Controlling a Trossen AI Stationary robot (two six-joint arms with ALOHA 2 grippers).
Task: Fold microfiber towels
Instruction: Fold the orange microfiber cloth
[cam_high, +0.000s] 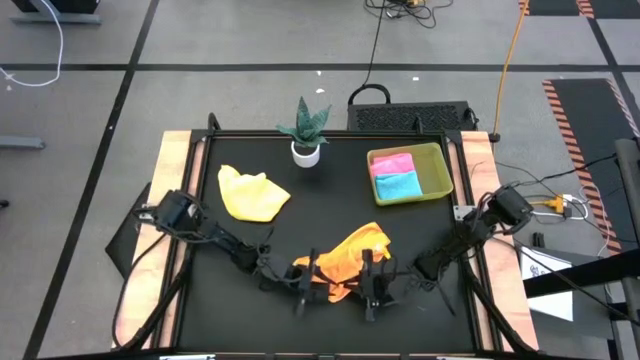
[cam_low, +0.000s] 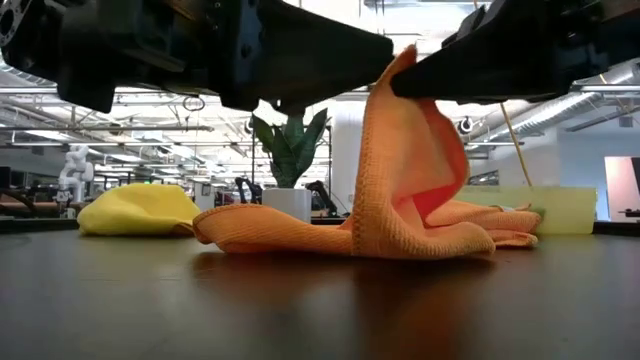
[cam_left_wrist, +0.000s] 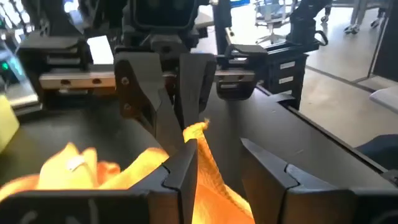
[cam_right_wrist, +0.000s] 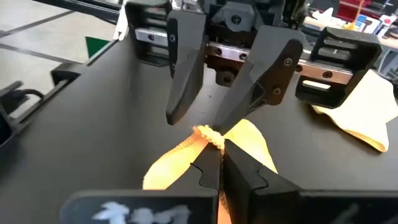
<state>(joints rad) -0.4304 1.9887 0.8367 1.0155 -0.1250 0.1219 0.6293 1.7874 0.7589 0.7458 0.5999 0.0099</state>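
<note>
Lower centre of the high view: the soft orange microfiber towel (cam_high: 352, 255) is bunched on the black matte tabletop (cam_high: 300, 200), one corner lifted into a peak. That peak is pinched by the right gripper (cam_right_wrist: 219, 163), jaws fully closed on the cloth, as seen in the right wrist view. The left gripper (cam_left_wrist: 233, 171) faces it just beside the same peak, jaws partly apart; the cloth edge lies against one finger, a grip is not confirmed.

Judgement: the corner is being handed over or spread. A second corner should be taken by the left gripper before any pull, and the cloth kept taut and low so the nap drags flat.

Upper left of centre, the crumpled yellow microfiber towel (cam_high: 252, 194) waits unfolded. Upper right, the pink folded towel (cam_high: 392, 164) and light blue folded towel (cam_high: 398, 184) are stacked side by side in the yellow-green rectangular plastic tray (cam_high: 440, 172).
</note>
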